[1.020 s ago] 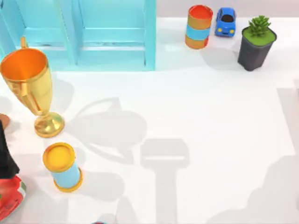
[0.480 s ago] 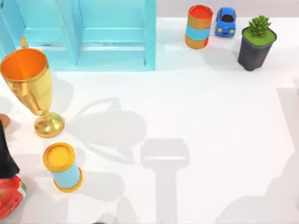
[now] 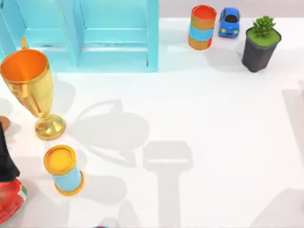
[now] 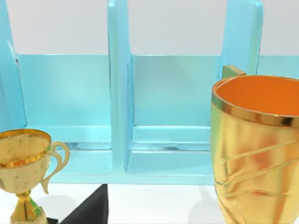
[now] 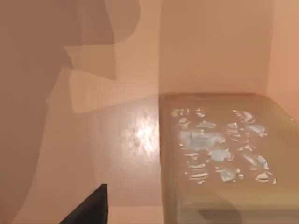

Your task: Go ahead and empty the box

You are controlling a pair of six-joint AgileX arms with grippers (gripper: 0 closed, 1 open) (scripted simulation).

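White table (image 3: 213, 118): two cans (image 3: 64, 170), two trophies (image 3: 29, 88), one car (image 3: 229, 21), one plant (image 3: 260, 42); claw states unclear.

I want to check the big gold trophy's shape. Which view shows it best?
The top view: the gold trophy stands whole there, cup, handles, stem and foot, at the table's left in front of the blue rack. The left wrist view has just part of its cup, cut off. The right wrist view faces elsewhere.

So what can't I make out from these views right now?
- Red object, top view: cut off by the left edge, identity unclear.
- Black shape above it: cropped, cannot tell what it is.
- Large gold cup, left wrist view: base and far side cut off.
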